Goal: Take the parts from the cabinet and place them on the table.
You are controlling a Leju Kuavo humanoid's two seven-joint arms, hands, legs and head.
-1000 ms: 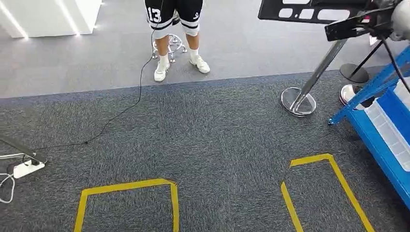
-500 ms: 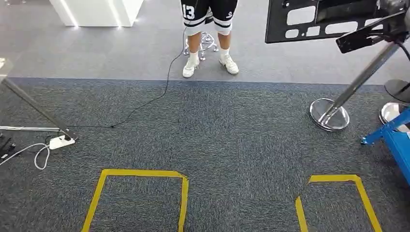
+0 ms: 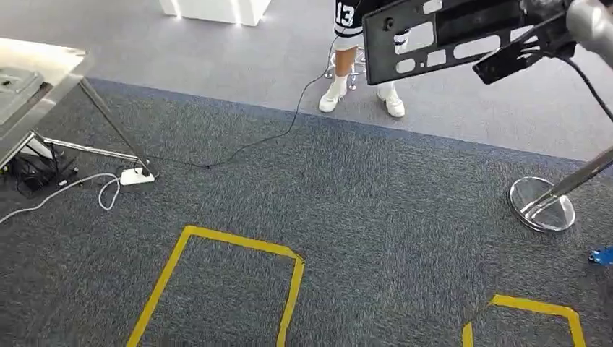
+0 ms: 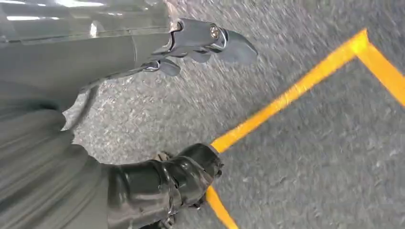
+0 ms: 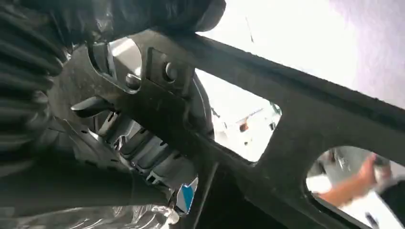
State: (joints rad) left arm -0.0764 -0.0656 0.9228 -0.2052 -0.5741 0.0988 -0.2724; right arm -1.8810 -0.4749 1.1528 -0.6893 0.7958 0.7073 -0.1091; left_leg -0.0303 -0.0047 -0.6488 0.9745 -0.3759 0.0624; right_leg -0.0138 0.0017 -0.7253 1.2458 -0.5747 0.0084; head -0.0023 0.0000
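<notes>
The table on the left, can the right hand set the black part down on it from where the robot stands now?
Probably not yet: the right hand holds the black part far across the carpet from the table.

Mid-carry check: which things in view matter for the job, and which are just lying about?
Job:
black part, held by the right hand
table, its corner at the left

Lying about:
yellow floor tape
power strip
chrome stand base
person
</notes>
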